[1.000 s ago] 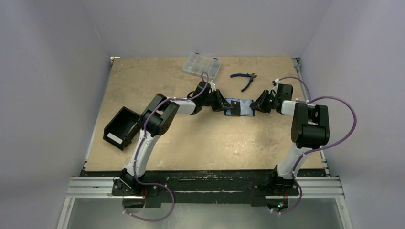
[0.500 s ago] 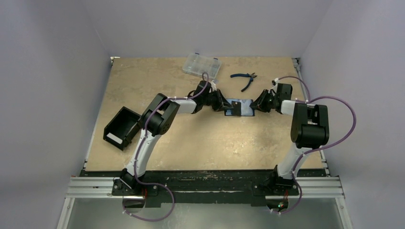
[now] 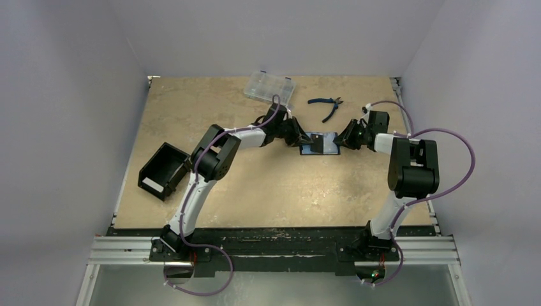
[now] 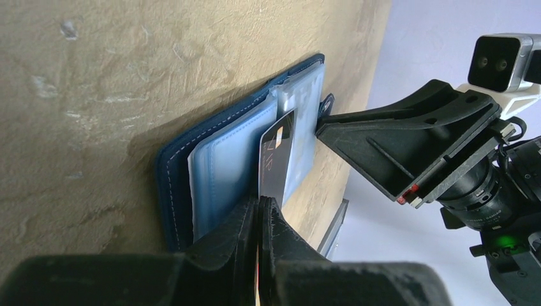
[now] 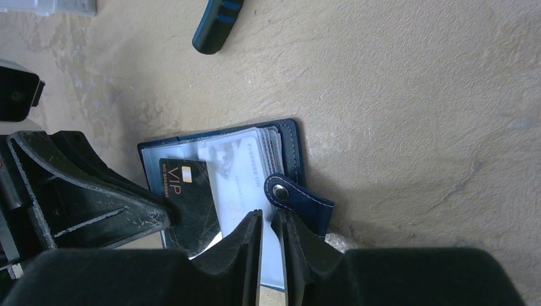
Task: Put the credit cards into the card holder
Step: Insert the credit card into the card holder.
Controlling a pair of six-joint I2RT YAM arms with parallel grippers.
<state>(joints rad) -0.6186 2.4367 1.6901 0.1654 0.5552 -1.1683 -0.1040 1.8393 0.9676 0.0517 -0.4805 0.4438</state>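
Observation:
The navy card holder (image 3: 319,143) lies open on the table between both grippers, with its clear sleeves up and its snap tab (image 5: 300,201) on the right. My left gripper (image 4: 260,203) is shut on a black card marked VIP (image 4: 275,159) and holds its far end against the sleeves (image 4: 223,166). The card also shows in the right wrist view (image 5: 188,191). My right gripper (image 5: 273,220) is at the holder's right edge beside the tab, with its jaws nearly together around the clear sleeves (image 5: 239,166). No whitish-grey card shows by the holder.
A clear compartment case (image 3: 269,87) stands at the back. Blue-handled pliers (image 3: 326,105) lie just behind the holder and also show in the right wrist view (image 5: 217,25). A black open-topped box (image 3: 163,170) holding a white flat piece sits at the left.
My left gripper with the card has shifted slightly toward the back. The holder and my right gripper have barely moved.

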